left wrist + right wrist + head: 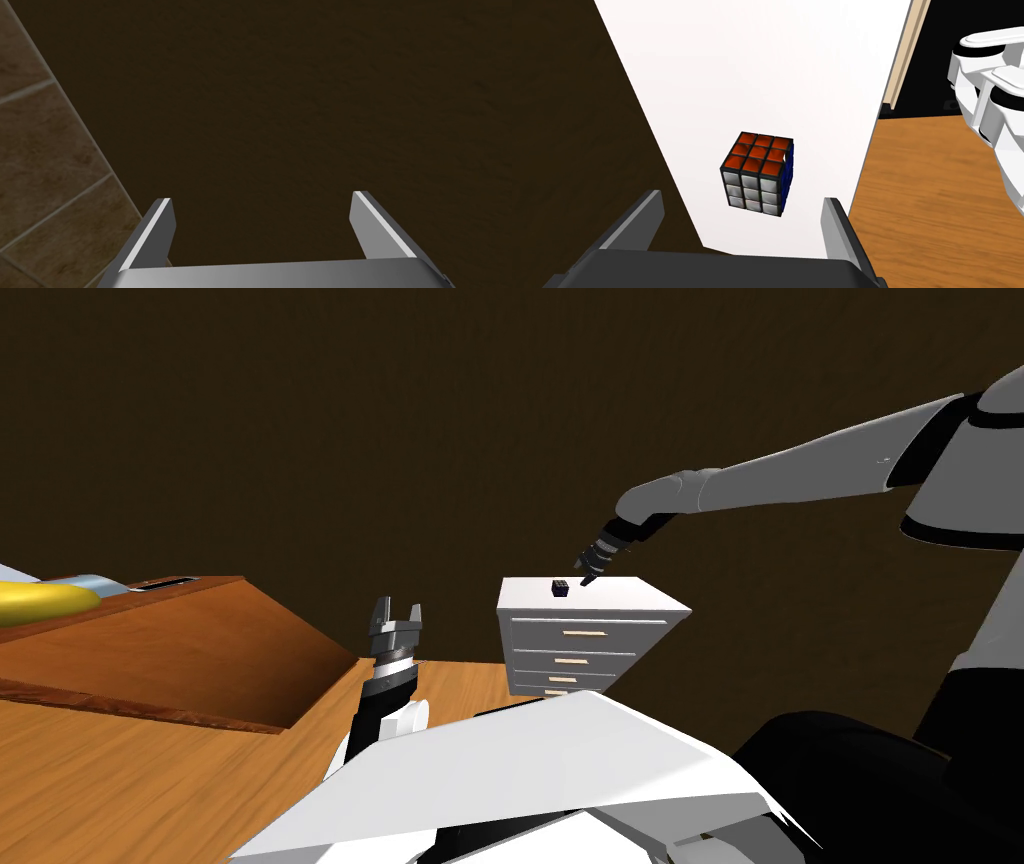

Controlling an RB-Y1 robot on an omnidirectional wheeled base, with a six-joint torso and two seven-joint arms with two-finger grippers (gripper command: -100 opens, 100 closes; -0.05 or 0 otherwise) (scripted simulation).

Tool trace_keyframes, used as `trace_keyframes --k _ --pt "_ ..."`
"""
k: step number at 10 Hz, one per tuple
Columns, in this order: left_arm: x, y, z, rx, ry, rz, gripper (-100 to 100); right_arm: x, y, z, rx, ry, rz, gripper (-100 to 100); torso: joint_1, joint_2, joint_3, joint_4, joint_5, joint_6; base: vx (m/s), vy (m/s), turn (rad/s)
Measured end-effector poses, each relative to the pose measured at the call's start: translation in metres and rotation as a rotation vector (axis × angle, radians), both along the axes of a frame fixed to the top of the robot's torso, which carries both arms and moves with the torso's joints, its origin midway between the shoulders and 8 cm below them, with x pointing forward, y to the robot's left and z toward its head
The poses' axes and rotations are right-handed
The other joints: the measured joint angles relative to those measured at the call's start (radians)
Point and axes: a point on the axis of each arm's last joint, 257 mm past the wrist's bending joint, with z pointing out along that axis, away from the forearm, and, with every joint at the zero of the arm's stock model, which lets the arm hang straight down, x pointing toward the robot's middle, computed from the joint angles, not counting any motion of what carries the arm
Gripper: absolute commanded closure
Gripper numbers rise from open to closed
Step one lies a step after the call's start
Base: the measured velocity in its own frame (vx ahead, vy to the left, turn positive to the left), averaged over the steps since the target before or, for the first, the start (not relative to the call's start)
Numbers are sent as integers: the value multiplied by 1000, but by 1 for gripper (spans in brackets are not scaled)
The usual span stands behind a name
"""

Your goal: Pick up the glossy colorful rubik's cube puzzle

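Your left gripper point(397, 606) is raised, fingers spread, holding nothing. The rubik's cube point(757, 172) sits about midway between the front and far edges of the white drawer chest point(600, 598). Your right gripper point(588, 576) hovers just beside it, fingers apart.

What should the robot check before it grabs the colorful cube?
1. Right claw open: ok, spread wide.
2. Claw aimed at the cube: ok, the cube sits about centred ahead of it.
3. Opening wider than the cube: ok.
4. Cube inside the claw: not ok, it lies ahead, untouched.
5. Cube resting flat on the white drawer chest: ok.
6. Left claw out of the way: ok, open and raised, apart from the chest.
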Motion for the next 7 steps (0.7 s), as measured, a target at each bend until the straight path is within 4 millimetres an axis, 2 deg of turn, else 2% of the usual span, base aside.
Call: trace_keyframes --k 7 --pt "0 0 0 0 0 0 0 15 16 -29 -126 87 58 -100 0 -2 -1 0 0 0 28 65 -49"
